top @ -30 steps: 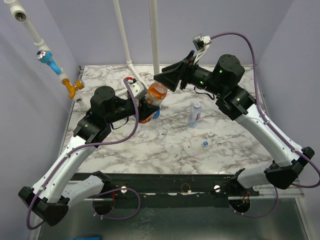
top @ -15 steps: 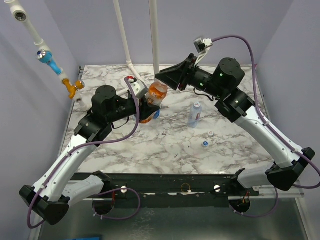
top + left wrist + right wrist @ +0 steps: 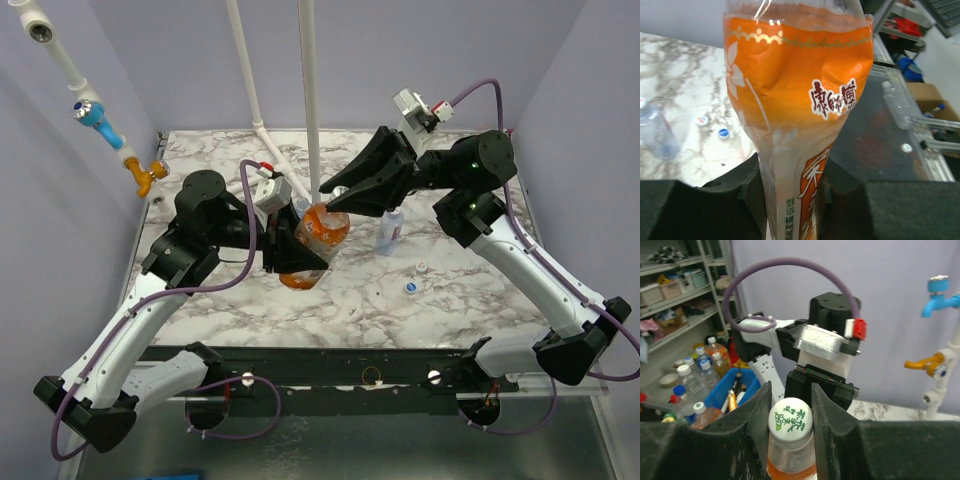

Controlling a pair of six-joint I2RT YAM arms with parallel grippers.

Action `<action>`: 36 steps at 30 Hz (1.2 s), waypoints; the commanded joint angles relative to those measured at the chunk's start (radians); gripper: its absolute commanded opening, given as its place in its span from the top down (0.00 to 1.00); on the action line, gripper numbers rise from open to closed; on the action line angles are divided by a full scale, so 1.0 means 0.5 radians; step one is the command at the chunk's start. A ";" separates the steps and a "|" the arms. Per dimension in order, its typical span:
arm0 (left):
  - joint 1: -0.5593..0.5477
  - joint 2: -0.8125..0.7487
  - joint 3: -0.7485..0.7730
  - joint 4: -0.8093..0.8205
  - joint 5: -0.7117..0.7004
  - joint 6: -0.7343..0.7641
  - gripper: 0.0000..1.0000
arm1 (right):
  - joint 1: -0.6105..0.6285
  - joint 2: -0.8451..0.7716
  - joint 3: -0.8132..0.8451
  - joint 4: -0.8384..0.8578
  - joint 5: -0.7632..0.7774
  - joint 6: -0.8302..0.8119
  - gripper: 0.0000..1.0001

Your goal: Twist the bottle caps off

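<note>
1. Progress: two loose caps (image 3: 410,287) lie on the table (image 3: 230,310), so I judge at least two are done. The orange bottle (image 3: 318,232) has its cap (image 3: 790,416) on.
2. Clear bottle (image 3: 390,228) stands just behind them; capped or not, can't tell.
3. Left gripper (image 3: 790,190) is clamped on the orange bottle's lower body, holding it tilted above mid-table.
4. Right gripper (image 3: 790,407) is closed onto that cap, both fingers apparently touching. Twist-off pending.
</note>
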 commanded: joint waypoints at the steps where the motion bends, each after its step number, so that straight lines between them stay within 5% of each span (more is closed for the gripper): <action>1: 0.003 0.006 0.060 0.050 0.339 -0.197 0.99 | 0.045 0.051 -0.099 0.271 -0.493 0.186 0.99; 3: 0.003 0.005 0.063 0.051 0.357 -0.203 1.00 | 0.045 0.051 -0.086 0.219 -0.479 0.158 0.93; 6: 0.006 0.006 0.067 0.052 0.327 -0.199 1.00 | 0.045 0.013 -0.035 -0.087 -0.302 -0.085 0.68; 8: 0.007 -0.002 0.061 0.044 0.249 -0.152 1.00 | 0.045 -0.032 0.004 -0.372 0.040 -0.294 0.40; 13: 0.009 -0.027 -0.010 -0.008 -0.435 0.192 0.98 | 0.045 -0.170 -0.040 -0.588 0.948 -0.459 0.00; 20: 0.008 -0.010 -0.110 0.013 -1.245 0.644 0.96 | 0.048 -0.068 0.170 -0.974 1.382 -0.458 0.00; 27: 0.007 0.009 -0.121 0.040 -1.287 0.645 0.96 | 0.048 0.018 0.252 -1.121 1.503 -0.449 0.02; 36: 0.006 0.045 -0.108 0.073 -1.295 0.602 0.96 | 0.048 0.032 0.181 -0.998 1.420 -0.368 0.34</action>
